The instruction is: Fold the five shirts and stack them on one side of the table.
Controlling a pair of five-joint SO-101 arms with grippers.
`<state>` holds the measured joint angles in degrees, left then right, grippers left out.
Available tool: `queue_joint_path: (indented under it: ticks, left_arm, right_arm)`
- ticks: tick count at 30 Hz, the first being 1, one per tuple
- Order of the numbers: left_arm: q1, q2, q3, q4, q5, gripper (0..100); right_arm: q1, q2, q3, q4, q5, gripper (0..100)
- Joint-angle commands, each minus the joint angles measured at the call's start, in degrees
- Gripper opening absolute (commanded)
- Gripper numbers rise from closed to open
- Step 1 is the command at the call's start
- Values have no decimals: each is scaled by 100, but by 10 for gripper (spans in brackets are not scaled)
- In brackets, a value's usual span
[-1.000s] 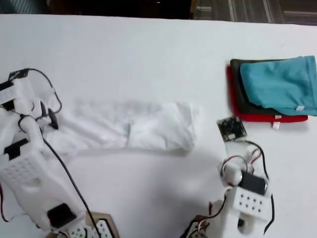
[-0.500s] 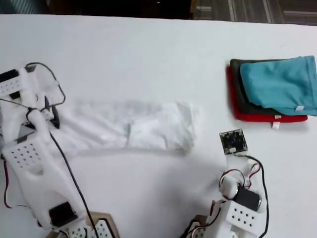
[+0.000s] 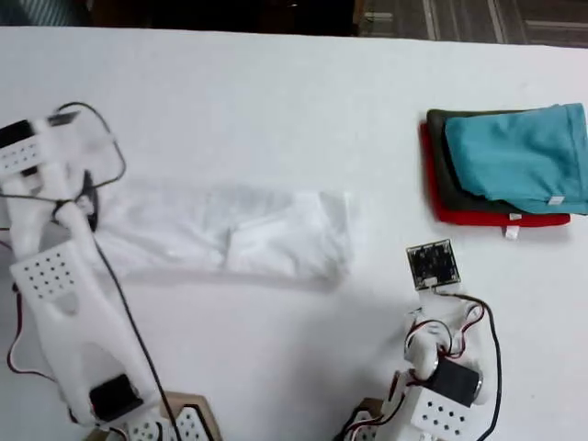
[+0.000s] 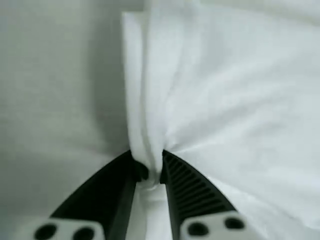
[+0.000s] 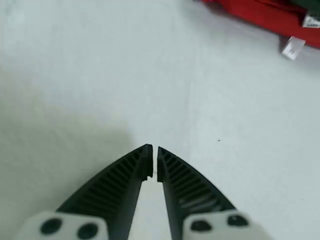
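Left gripper [image 4: 150,171] pinching white shirt [image 3: 230,234] at its left-edge end.
Long axis runs left-right across table [image 3: 276,92]; right gripper [image 5: 154,162] pressed together, empty, near front edge.

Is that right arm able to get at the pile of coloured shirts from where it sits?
Probably yes. The right gripper is shut on nothing, and just bare table lies between it and the stack.

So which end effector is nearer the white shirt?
Left. The left end effector is shut on an end of the white shirt; the right end effector hangs over the table, apart from it.
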<state>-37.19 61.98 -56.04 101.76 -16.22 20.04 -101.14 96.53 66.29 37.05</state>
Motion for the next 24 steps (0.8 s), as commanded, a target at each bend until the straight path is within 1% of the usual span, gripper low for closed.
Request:
queue_joint_path:
  ticks: [1,5,7,9,13,17,21,24]
  left_arm:
    - [-958,-9,-541,44,-308,26]
    - [-1407,-18,-989,53,-440,26]
    - [-1468,-70,-1042,62,-440,26]
    - [-1398,-255,-813,62,-536,26]
    - [-782,-1046,180,70,-703,26]
    - [9,-2488,1824,70,-695,26]
    - [1011,-4141,3275,62,-686,26]
    - [1873,-5213,3899,62,-563,26]
  right_arm:
    - [22,-119,53,22,-35,21]
    - [22,-119,53,22,-35,21]
    - [22,-119,53,22,-35,21]
    - [22,-119,53,22,-35,21]
    - [22,-119,53,22,-35,21]
    - [22,-119,53,22,-35,21]
    - [22,-119,53,22,-35,21]
    - [22,-119,53,22,-35,21]
